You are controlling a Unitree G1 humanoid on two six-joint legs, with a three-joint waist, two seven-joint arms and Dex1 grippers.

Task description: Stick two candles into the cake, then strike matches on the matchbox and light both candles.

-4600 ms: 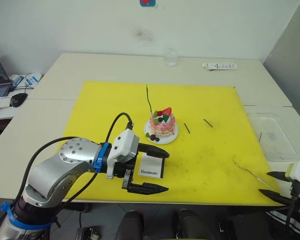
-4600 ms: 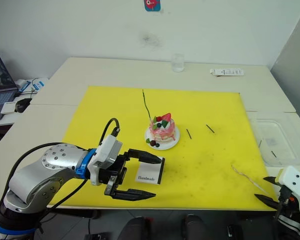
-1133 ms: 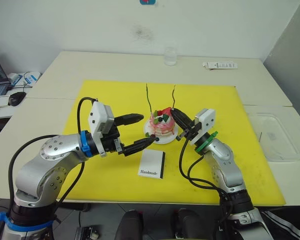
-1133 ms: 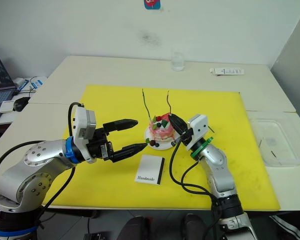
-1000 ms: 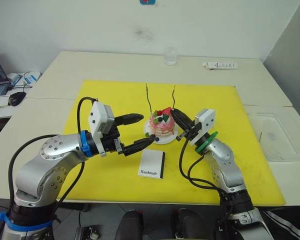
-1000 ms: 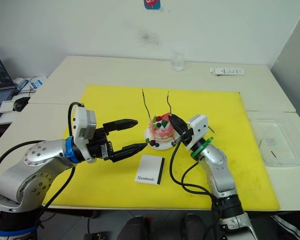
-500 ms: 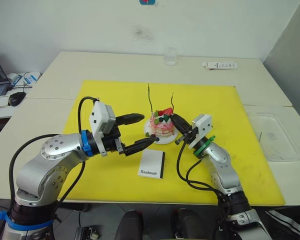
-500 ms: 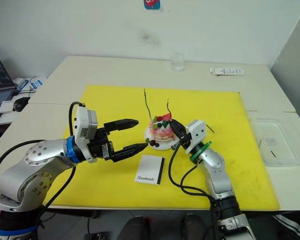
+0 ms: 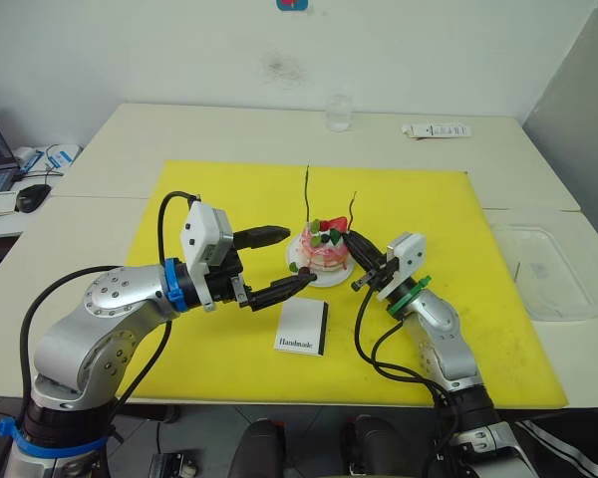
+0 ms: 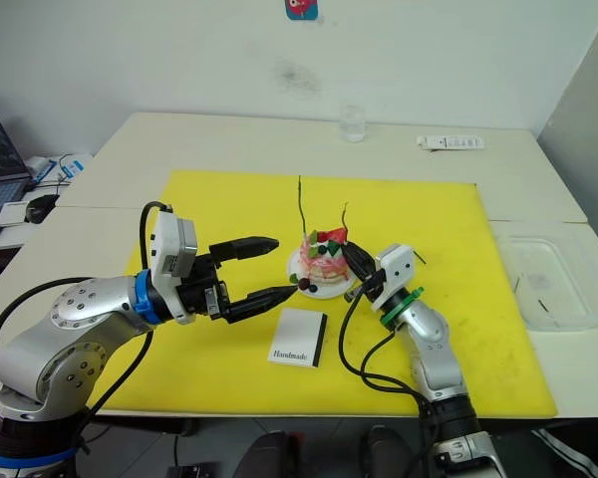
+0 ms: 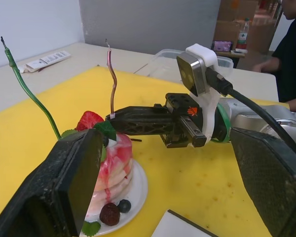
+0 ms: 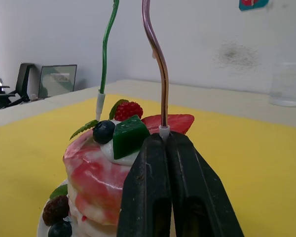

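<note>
— Right wrist view: what is that arm doing over the cake (image 12: pixel 106 182)?
— Its fingers are pressing together on the white base of the pinkish candle (image 12: pixel 157 64), which is standing upright right at the cake's top edge, beside the strawberry. The green candle (image 12: pixel 106 47) is already rising from the far side of the topping.

— And in the head views, where is everything sitting?
— The cake is resting on its white plate (image 9: pixel 331 280) in the middle of the frame, on the yellow mat (image 9: pixel 429 209) that is covering the table (image 9: pixel 130 139). The right claw (image 9: pixel 355 247) is coming in from the centre right, clamped on that candle just beside the cake. The left claw (image 9: pixel 279 261) is hanging at centre left with its fingers spread wide, one fingertip near the plate's rim, gripping nothing. The matchbox (image 9: pixel 301 328) is lying flat just below the cake, lower middle of the frame, apart from both claws.

— Any matches showing?
— One short dark stick (image 10: pixel 420 259) is lying on the mat to the right of the right claw.

— What else is around?
— A glass (image 9: pixel 338 113) and a white tube (image 9: pixel 436 130) are sitting at the top of the frame on the table, a clear tray (image 9: pixel 558 269) at the right edge, and a mouse (image 9: pixel 35 196) at the far left. In the left wrist view a person in a dark top (image 11: pixel 293 59) is standing at the upper right.
</note>
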